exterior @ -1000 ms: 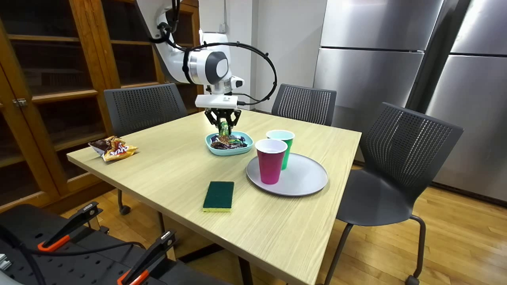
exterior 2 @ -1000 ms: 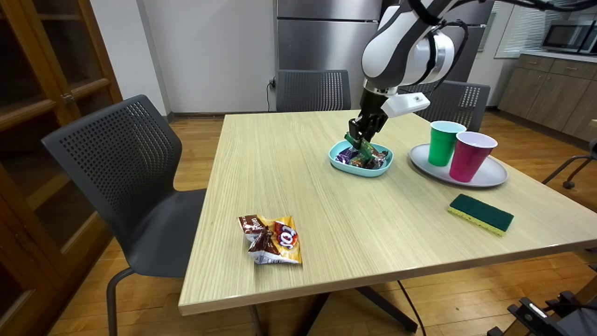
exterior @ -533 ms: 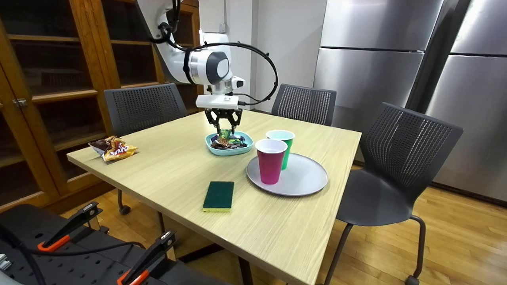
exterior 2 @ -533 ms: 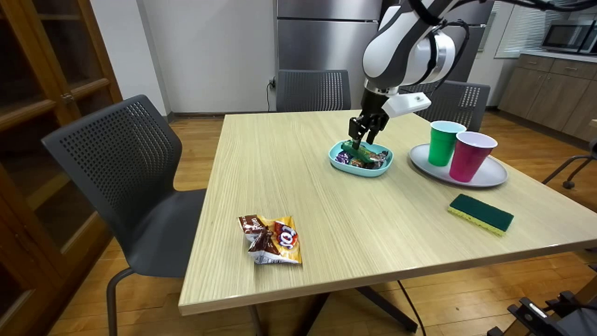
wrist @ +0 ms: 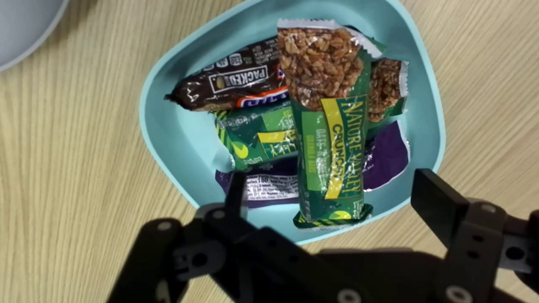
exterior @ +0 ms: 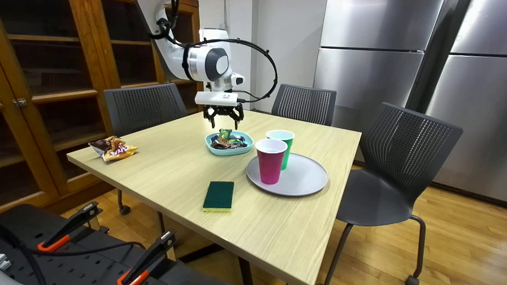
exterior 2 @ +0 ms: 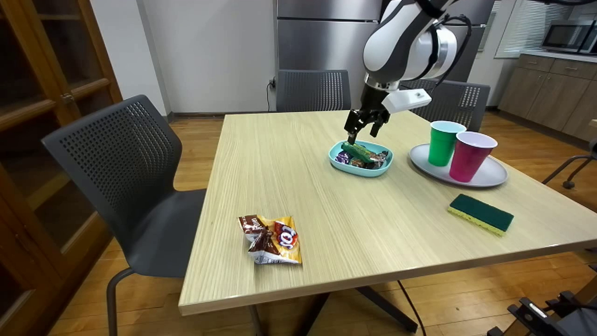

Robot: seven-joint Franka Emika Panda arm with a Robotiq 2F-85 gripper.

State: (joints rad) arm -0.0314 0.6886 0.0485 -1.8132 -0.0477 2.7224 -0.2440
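Observation:
My gripper [wrist: 329, 179] stands wide open, with nothing held between its fingers, just above a light blue dish [wrist: 170, 126]. On top of the pile in the dish lies a green granola bar [wrist: 328, 139], one end near the dish's rim. Under it are a dark brown chocolate bar [wrist: 240, 75], another green bar [wrist: 257, 134] and purple wrappers [wrist: 385, 158], partly covered. Both exterior views show the gripper [exterior: 225, 126] apart from the green bar [exterior 2: 358, 151], a short way over the dish [exterior 2: 357, 172].
A grey plate [exterior: 305, 178] beside the dish bears a magenta cup [exterior: 271, 166] and a green cup [exterior 2: 442, 145]. A green and yellow sponge [exterior 2: 480, 213] lies near the table edge. A crumpled yellow and brown snack bag [exterior 2: 275, 240] rests at a table corner. Chairs [exterior: 390, 158] surround the table.
The gripper has spread its fingers and let go of the green bar, which has dropped from a raised tilt to lie on the pile. The arm has since risen slightly.

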